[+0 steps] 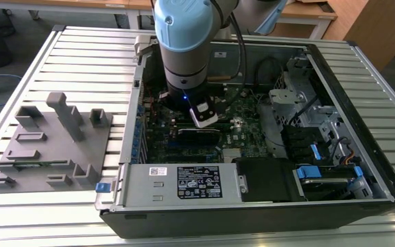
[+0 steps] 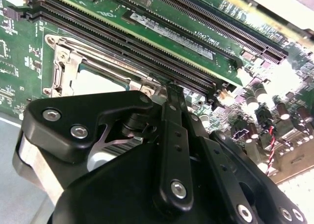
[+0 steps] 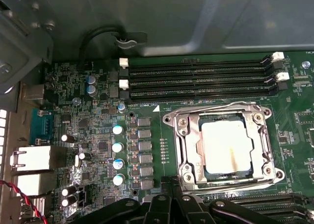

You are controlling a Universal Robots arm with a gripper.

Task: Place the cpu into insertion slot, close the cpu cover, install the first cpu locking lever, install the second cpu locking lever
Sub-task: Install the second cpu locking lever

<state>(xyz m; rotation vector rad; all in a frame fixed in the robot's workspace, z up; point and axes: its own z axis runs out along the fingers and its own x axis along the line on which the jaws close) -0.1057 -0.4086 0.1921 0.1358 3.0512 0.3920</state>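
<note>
I see computer case lying open on slatted table. Fixture block sits on table, at exterior view's left of case. Power supply box occupies case's near edge. Circuit board lies on case floor. Insertion slot sits in board; cpu lies in it, cpu cover down around cpu. Memory slots run just beside slot. Gripper hangs above board, near socket edge.

Little here can really be read. The power supply box carries a black label and a small white sticker, their print too fine to make out. White silkscreen lettering runs along the green circuit board beside the memory slots, and can be partly read, as "CPU1".
</note>
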